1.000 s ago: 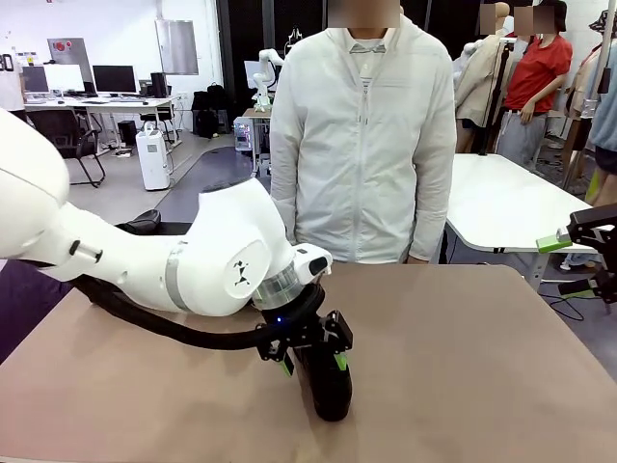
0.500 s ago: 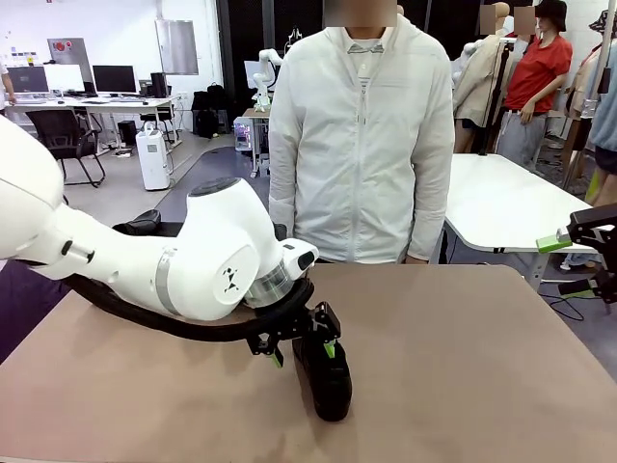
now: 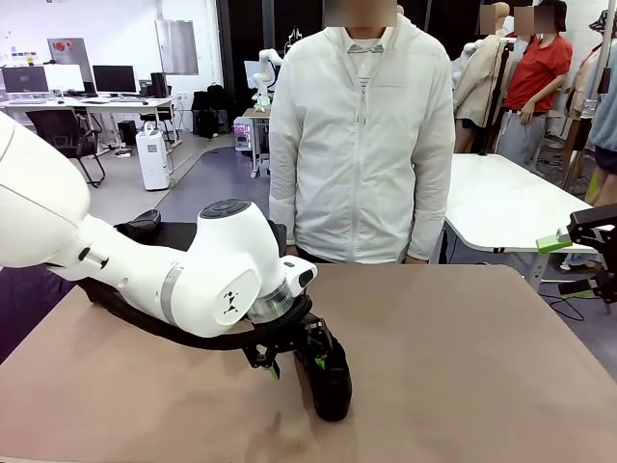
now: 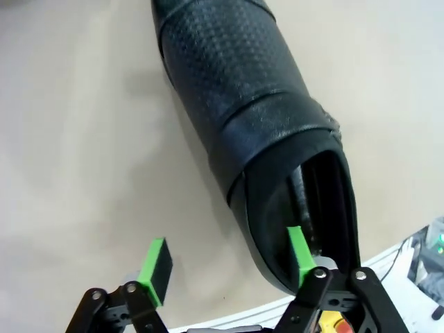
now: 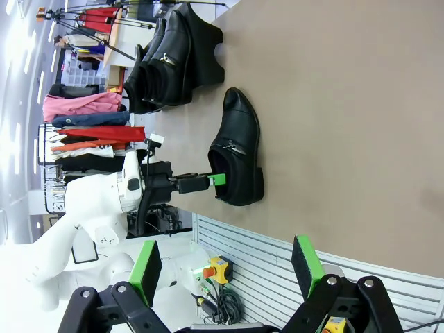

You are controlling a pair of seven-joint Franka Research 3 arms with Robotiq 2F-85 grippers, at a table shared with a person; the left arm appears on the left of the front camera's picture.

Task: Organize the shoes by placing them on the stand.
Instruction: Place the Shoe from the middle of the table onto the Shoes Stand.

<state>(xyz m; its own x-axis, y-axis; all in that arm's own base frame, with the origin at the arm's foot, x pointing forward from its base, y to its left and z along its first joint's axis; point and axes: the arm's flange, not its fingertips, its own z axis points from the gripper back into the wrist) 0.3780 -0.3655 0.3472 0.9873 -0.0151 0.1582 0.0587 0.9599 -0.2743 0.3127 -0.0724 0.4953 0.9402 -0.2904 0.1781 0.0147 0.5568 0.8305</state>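
We are working the loose shoe lying near the table's front middle, with the other shoes sitting far left. If the heel wall slips sideways, we risk tipping it. Our left gripper is open, one pad inside the heel opening, one outside. Our right gripper is hanging open, empty.

The shoe was black with a fine dimpled grain; the desk was tan; the left gripper had green pads.
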